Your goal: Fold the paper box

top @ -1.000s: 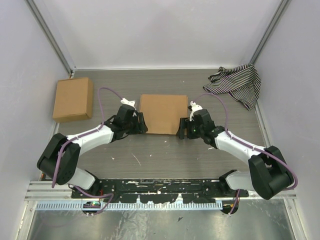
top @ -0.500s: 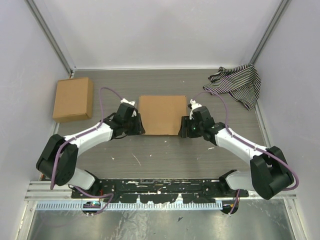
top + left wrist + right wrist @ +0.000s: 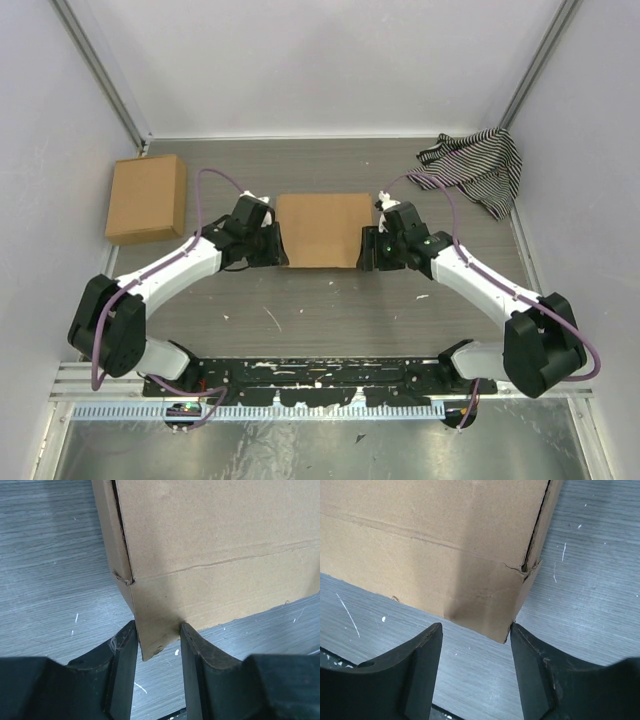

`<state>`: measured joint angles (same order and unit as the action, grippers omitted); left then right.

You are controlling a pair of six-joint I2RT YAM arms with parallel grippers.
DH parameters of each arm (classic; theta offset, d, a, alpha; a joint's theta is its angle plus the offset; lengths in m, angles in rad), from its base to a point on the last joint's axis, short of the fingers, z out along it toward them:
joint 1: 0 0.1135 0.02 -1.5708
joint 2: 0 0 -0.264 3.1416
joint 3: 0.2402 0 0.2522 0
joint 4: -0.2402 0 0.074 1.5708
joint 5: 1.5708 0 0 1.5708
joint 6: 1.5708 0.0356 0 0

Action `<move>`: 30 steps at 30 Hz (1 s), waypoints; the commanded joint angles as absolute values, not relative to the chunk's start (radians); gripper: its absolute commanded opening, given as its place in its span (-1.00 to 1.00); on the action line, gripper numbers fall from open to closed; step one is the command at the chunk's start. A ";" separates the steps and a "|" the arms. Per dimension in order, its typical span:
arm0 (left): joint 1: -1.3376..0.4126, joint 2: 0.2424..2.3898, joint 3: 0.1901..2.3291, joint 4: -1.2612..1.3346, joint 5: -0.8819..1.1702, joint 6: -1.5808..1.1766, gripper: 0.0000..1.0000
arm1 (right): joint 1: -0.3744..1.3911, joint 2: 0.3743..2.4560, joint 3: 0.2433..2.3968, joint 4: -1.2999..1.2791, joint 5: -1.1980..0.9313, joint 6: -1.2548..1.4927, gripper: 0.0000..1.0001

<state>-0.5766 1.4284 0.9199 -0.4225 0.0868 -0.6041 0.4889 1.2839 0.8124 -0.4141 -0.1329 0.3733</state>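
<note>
The paper box [image 3: 322, 230] lies folded shut as a flat brown cardboard box in the middle of the table. My left gripper [image 3: 281, 252] is at its near-left corner. In the left wrist view that corner [image 3: 159, 630] is pinched between both fingers, so this gripper [image 3: 157, 640] is shut on it. My right gripper [image 3: 366, 250] is at the near-right corner. In the right wrist view the corner [image 3: 490, 615] sits just at the fingertips: one finger [image 3: 522, 645] touches it and the other stands apart. That gripper [image 3: 475, 635] is open.
A slightly smaller brown cardboard box [image 3: 147, 197] lies at the far left. A black-and-white striped cloth [image 3: 470, 170] is bunched in the far right corner. Pale walls close in the table on three sides.
Both grippers have narrowed around the box's near corners, and the left one has closed onto its corner. The box has shifted slightly to the left.
</note>
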 commanded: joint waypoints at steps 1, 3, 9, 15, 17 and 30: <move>-0.580 1.415 0.976 -0.489 0.131 -0.606 -0.14 | 0.499 1.295 0.907 -0.452 -0.197 0.389 0.24; -0.580 1.418 0.984 -0.506 0.129 -0.606 -0.14 | 0.499 1.301 0.924 -0.477 -0.201 0.386 0.26; -0.580 1.426 0.995 -0.552 0.139 -0.607 -0.13 | 0.499 1.310 0.934 -0.515 -0.224 0.387 0.27; -0.579 1.413 1.023 -0.620 0.149 -0.601 -0.09 | 0.497 1.314 0.940 -0.566 -0.242 0.378 0.30; -0.580 1.407 1.030 -0.643 0.152 -0.600 -0.08 | 0.497 1.309 0.937 -0.576 -0.252 0.377 0.31; -0.580 1.377 1.028 -0.677 0.185 -0.612 -0.07 | 0.495 1.287 0.951 -0.616 -0.320 0.376 0.31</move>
<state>-0.5766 1.4052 0.9951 -0.6632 0.1421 -0.6056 0.4892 1.3224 0.8959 -0.6144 -0.2668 0.3729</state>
